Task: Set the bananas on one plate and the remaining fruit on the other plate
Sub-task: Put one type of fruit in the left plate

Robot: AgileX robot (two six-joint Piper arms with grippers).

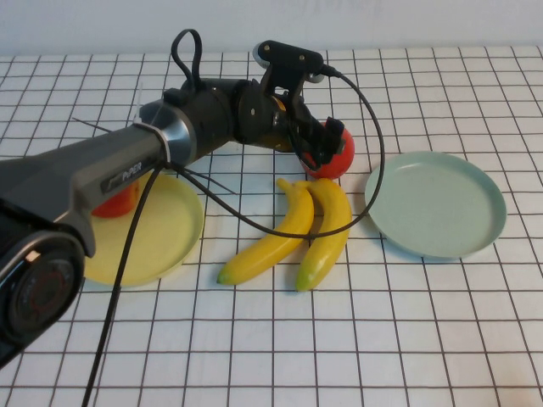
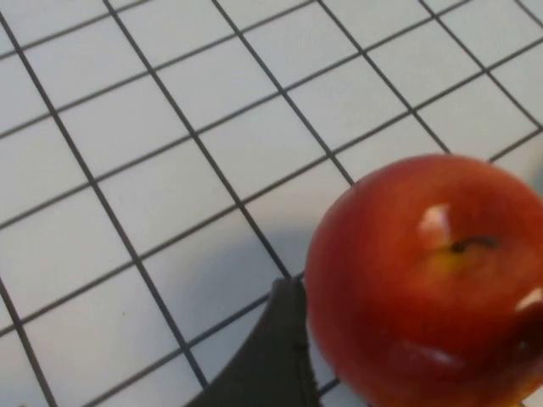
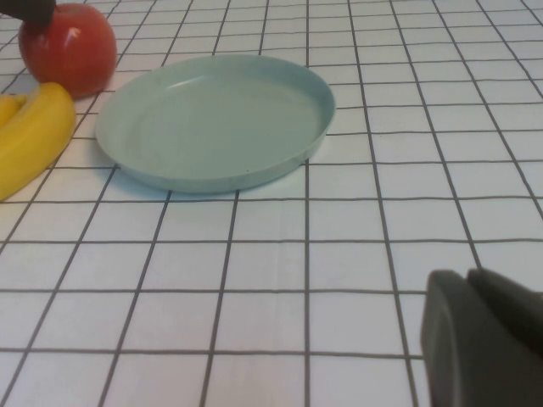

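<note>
High view first: the left gripper (image 1: 321,146) reaches across the checked tablecloth (image 1: 424,322), its fingers spread wide about a red apple (image 1: 338,153) without clamping it. Just in front lie two bananas (image 1: 297,229), touching side by side, between the yellow plate (image 1: 170,242) and the blue-green plate (image 1: 437,203), which lies bare with open cloth around it. A second apple (image 1: 119,202) sits on the yellow plate, half hidden by the arm. Only the right wrist view catches the right gripper (image 3: 484,339), pressed shut, low over the cloth, well apart from the blue-green plate.
</note>
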